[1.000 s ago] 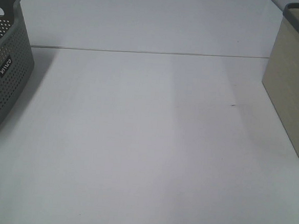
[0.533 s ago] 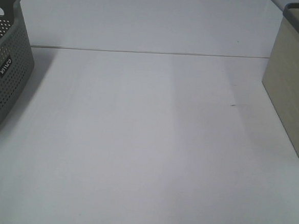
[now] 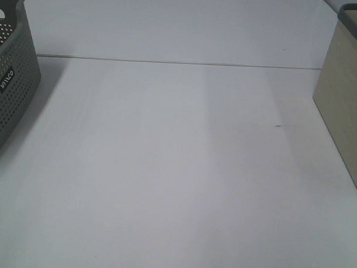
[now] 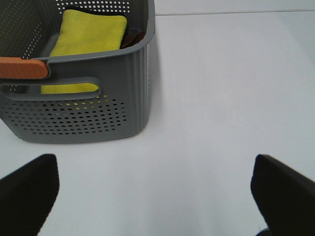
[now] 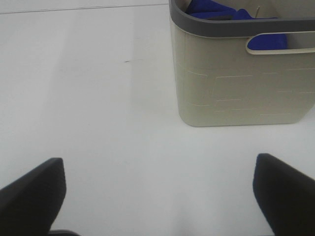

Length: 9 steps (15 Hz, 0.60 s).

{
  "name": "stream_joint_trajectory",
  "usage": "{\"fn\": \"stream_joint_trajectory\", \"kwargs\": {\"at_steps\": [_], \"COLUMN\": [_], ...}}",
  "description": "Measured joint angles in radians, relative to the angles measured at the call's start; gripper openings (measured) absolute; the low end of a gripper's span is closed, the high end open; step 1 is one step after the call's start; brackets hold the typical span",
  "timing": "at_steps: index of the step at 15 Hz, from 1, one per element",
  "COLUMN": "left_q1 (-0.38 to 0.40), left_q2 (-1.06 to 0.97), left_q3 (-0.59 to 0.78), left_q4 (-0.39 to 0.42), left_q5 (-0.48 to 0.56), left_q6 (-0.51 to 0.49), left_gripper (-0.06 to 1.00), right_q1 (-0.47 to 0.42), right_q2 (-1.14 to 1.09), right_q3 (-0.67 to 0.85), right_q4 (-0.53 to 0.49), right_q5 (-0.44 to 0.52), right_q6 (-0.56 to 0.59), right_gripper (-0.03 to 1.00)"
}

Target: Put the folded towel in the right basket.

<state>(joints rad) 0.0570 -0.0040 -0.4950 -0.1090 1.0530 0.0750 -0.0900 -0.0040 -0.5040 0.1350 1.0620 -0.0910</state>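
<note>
A yellow folded towel (image 4: 91,34) lies inside the grey perforated basket (image 4: 98,118), which stands at the table's left edge (image 3: 3,97). The beige basket (image 5: 236,93) stands at the right edge (image 3: 349,109) and holds blue cloth (image 5: 211,7). My left gripper (image 4: 153,164) is open and empty, well above the table, a short way back from the grey basket. My right gripper (image 5: 158,164) is open and empty, a short way back from the beige basket. Neither arm shows in the exterior high view.
The white table (image 3: 176,170) spans the space between the two baskets, with a seam (image 3: 171,63) across the far part. An orange grip (image 4: 22,68) sits on the grey basket's rim. A dark item (image 4: 133,37) lies beside the yellow towel.
</note>
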Motion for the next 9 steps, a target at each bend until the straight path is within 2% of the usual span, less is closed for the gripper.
{"fn": "stream_joint_trajectory", "kwargs": {"at_steps": [9], "left_q1": [0.0], "left_q2": [0.0], "left_q3": [0.0], "left_q4": [0.0], "left_q5": [0.0], "left_q6": [0.0], "left_gripper": [0.99], "right_q1": [0.0], "right_q2": [0.0], "right_q3": [0.0], "right_q4": [0.0], "right_q5": [0.0], "right_q6": [0.0], "right_gripper": [0.98]}}
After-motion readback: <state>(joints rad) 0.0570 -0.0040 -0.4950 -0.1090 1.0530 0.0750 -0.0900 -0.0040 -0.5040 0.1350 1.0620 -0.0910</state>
